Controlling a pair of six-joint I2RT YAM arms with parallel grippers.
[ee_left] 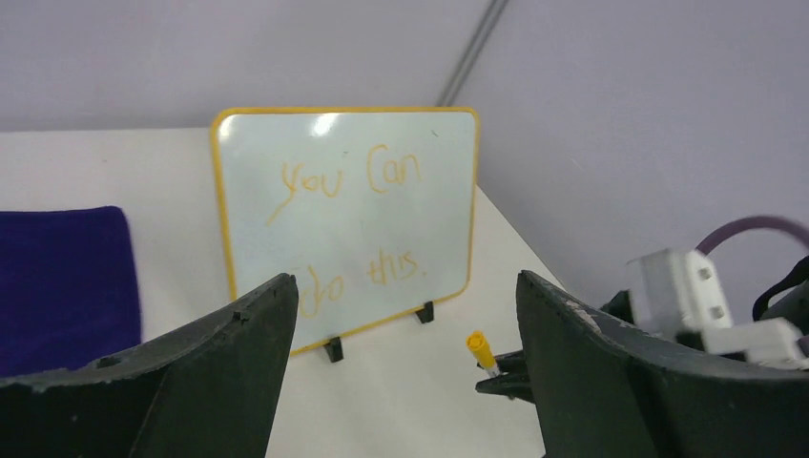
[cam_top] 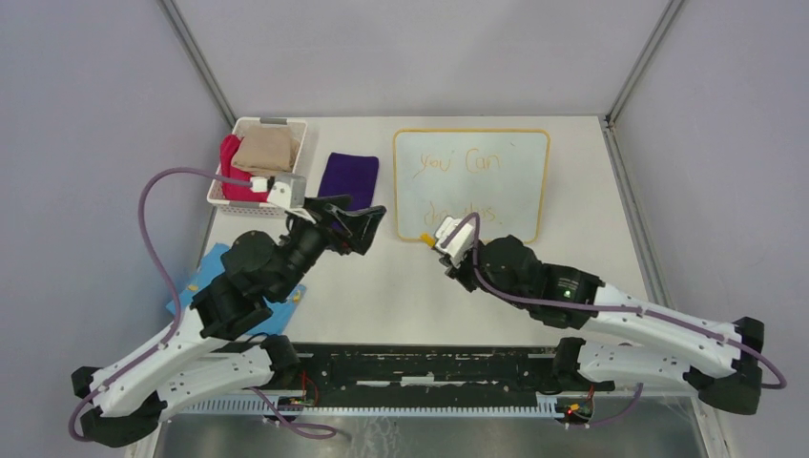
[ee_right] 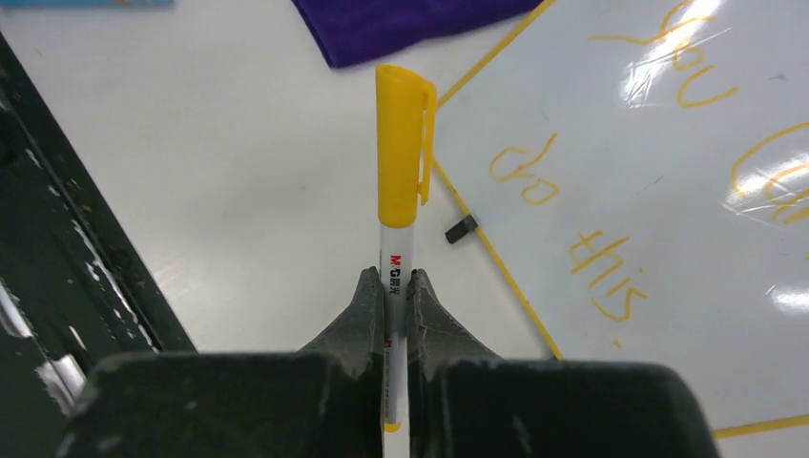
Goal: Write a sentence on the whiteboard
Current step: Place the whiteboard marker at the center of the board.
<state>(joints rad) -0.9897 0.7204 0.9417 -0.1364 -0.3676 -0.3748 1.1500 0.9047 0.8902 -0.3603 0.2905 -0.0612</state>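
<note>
Over at the far right of the white table (cam_top: 401,286): rectangular white whiteboard with a thin yellow-orange frame and rounded corners (cam_top: 520,186), well clear of the arm bases, two small black feet showing along its near edge. Across it, in thin orange handwriting, the sentence (ee_left: 310,181): "you Can" on the far line, "do this" on the near one, a small dot after the last word.

Now the right gripper (ee_right: 396,286): pinched tight on a white-barrelled marker with a bright yellow clip cap (ee_right: 401,153). Dark fingers (ee_right: 363,310) pressed against the barrel from both sides, cap on, pointing out past the fingertips. Held just by the whiteboard's near left corner, well above the black feet. Contact between cap and frame impossible to tell from here.

Across to the left gripper (ee_left: 405,305): spread wide apart, nothing between the two black fingers (ee_left: 238,324). Facing the whiteboard from the left, with the orange words framed in the gap in the wrist view.

Elsewhere: flat deep-purple cloth (cam_top: 348,178) just left of the whiteboard, apart from it. Further left, white slatted plastic basket (cam_top: 301,143) holding a red cloth (cam_top: 229,157) and a folded tan cloth (cam_top: 267,151). Light-blue flat item (cam_top: 205,272) half hidden under the left arm, near the table's left edge.
</note>
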